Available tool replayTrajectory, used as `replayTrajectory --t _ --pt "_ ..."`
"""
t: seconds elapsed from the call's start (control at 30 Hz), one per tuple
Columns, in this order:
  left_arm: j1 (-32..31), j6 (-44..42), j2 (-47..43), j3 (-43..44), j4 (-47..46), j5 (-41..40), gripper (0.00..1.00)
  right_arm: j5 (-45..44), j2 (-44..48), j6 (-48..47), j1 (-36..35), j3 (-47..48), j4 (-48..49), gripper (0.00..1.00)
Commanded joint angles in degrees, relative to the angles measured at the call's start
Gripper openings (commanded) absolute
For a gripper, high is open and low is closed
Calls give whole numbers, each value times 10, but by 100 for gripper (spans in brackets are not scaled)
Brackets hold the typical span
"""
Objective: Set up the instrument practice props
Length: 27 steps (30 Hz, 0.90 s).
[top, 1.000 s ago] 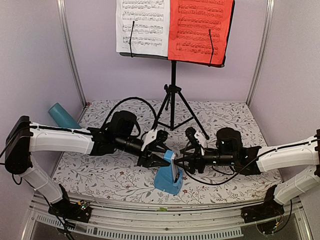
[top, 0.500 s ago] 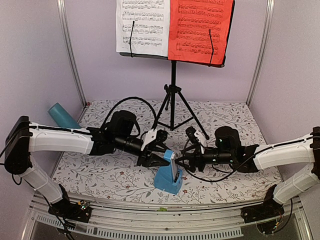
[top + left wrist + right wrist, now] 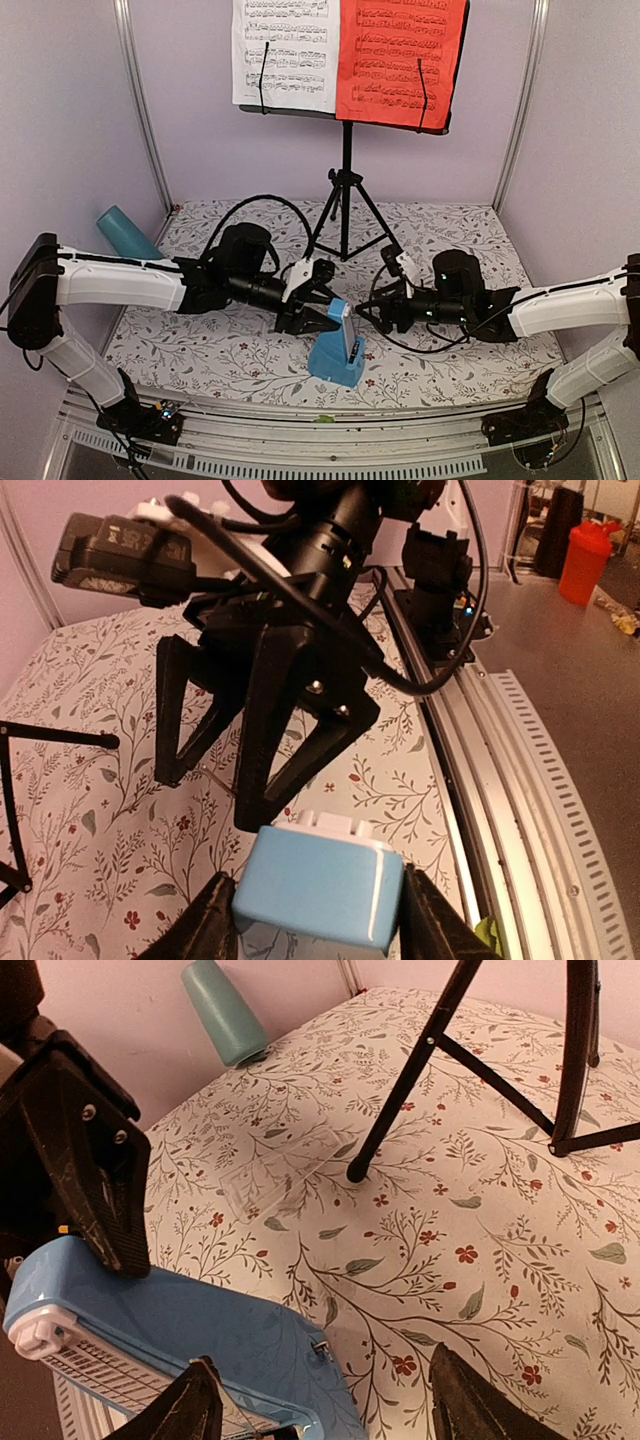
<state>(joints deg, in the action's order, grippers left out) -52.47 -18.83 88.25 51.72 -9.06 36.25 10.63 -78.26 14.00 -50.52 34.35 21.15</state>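
Floral tablecloth (image 3: 450, 240) bears the music stand (image 3: 346, 180) far back, white sheet (image 3: 285, 50) and red sheet (image 3: 400, 55) already mounted. Near centre, the left gripper (image 3: 330, 320) clamps the blue metronome (image 3: 335, 362), right gripper (image 3: 368, 314) spread beside it; placement seems unfinished.

blue metronome (image 3: 335, 357), red sheet (image 3: 401, 60), floral tablecloth (image 3: 200, 342)

Overhead — wrist close-ups, metronome (image 3: 320, 890) shared

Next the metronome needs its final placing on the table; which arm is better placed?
Left, likely. The left hand clamps the blue metronome near its top between its fingers, clear in the left wrist view. The right hand stands open beside it, holding nothing.
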Motion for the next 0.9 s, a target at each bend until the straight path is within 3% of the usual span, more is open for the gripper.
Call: replayTrajectory --t 0.0,0.87 --pt "-7 16 -18 -23 -22 -37 32 -23 -7 24 22 17 -3 73" --pt "-26 57 -40 -60 -89 -170 32 26 -159 53 116 139 -39 75"
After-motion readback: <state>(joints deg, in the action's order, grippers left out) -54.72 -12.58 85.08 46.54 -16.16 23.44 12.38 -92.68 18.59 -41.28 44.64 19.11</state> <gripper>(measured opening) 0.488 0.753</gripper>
